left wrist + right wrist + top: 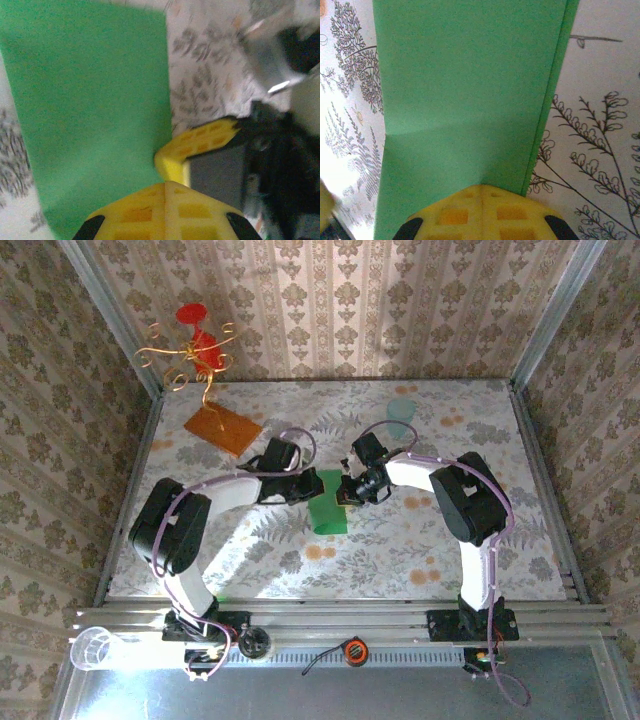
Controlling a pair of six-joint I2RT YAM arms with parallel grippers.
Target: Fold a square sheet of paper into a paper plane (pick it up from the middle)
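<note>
Workpiece: The green paper (328, 504) was found lying flat on the table (400, 560), near its middle and between the two grippers.
Form: A long rectangle was seen, with one long edge doubled as a fold and a faint cross crease in the right wrist view (465, 90). No pointed nose had been formed.
Left gripper (308, 489): Its yellow fingers were seen pressed together at the paper's near edge in the left wrist view (165, 186). Whether paper was caught between them could not be told.
Right gripper (346, 490): The fingers were likewise closed tip to tip (481, 187) and set over the paper just beside the folded edge (apparently bearing down, not pinching).
Step in hand: The flattening of the centre fold was judged to be under way, so the task was taken as early, with the nose and wing folds not yet made.
Next move: One gripper would be required to hold the sheet down while the other lifted a corner toward the centre line. A light, square pull would be called for, since thin paper slides and buckles easily.
Other items: The orange-brown board (222, 428) was noted well apart, toward the far left.
</note>
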